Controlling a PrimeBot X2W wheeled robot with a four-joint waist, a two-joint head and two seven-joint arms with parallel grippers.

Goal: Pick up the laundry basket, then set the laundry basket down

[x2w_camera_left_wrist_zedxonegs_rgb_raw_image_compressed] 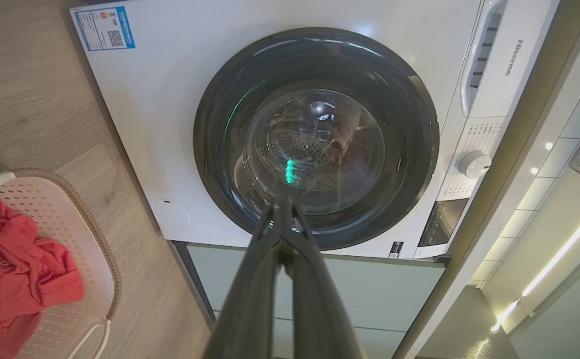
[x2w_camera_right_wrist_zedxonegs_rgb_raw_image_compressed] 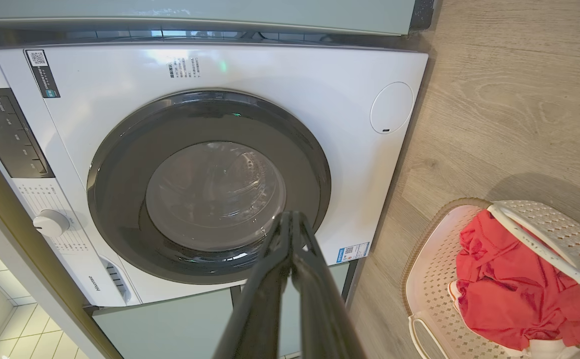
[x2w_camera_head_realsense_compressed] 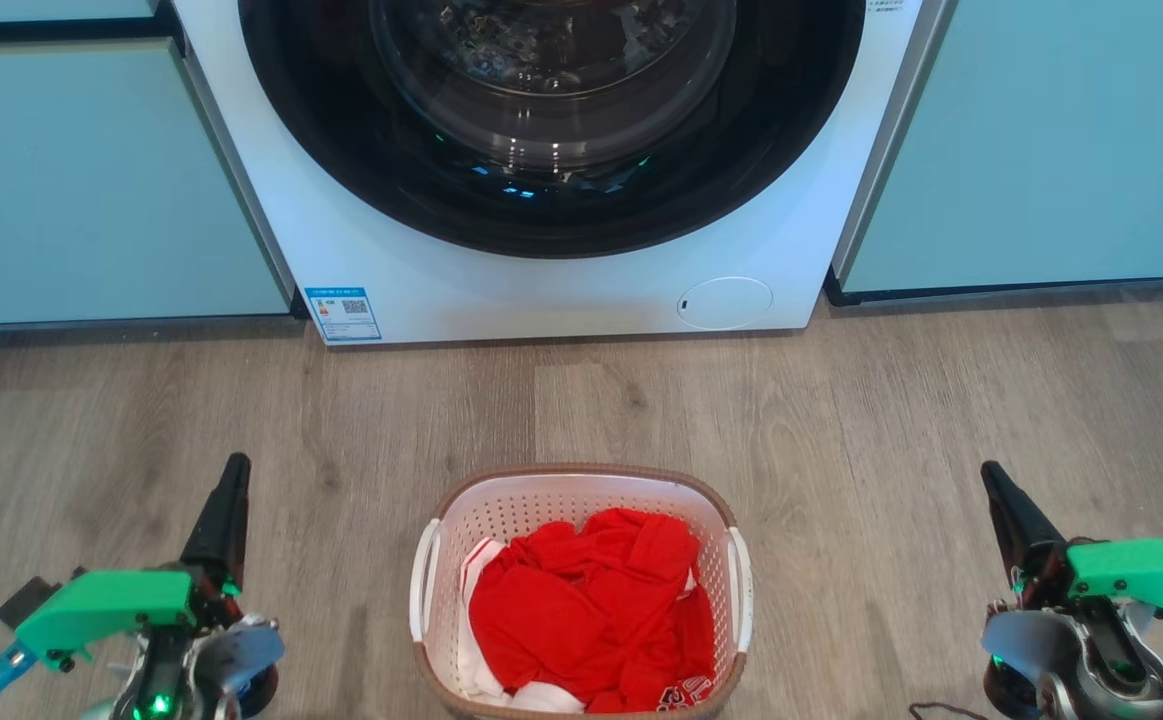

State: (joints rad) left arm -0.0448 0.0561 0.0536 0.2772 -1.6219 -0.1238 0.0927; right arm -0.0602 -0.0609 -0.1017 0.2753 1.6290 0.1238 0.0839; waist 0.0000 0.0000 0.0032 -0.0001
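Observation:
The laundry basket [x2w_camera_head_realsense_compressed: 541, 505] stands on the wooden floor at the bottom centre of the head view: white perforated walls, brown woven-look rim, white side handles, red and white clothes inside. It also appears at the left edge of the left wrist view [x2w_camera_left_wrist_zedxonegs_rgb_raw_image_compressed: 78, 239] and the lower right of the right wrist view [x2w_camera_right_wrist_zedxonegs_rgb_raw_image_compressed: 432, 279]. My left gripper [x2w_camera_head_realsense_compressed: 236, 468] hovers well to the basket's left, shut and holding nothing. My right gripper [x2w_camera_head_realsense_compressed: 991, 475] hovers well to the basket's right, also shut and empty. Both point toward the washer, fingertips [x2w_camera_left_wrist_zedxonegs_rgb_raw_image_compressed: 282, 204] and fingertips [x2w_camera_right_wrist_zedxonegs_rgb_raw_image_compressed: 290, 217] pressed together.
A white front-loading washer [x2w_camera_head_realsense_compressed: 541, 280] with a closed dark round door stands beyond the basket, set between pale green cabinet fronts [x2w_camera_head_realsense_compressed: 91, 180]. A strip of bare wooden floor [x2w_camera_head_realsense_compressed: 581, 400] lies between washer and basket.

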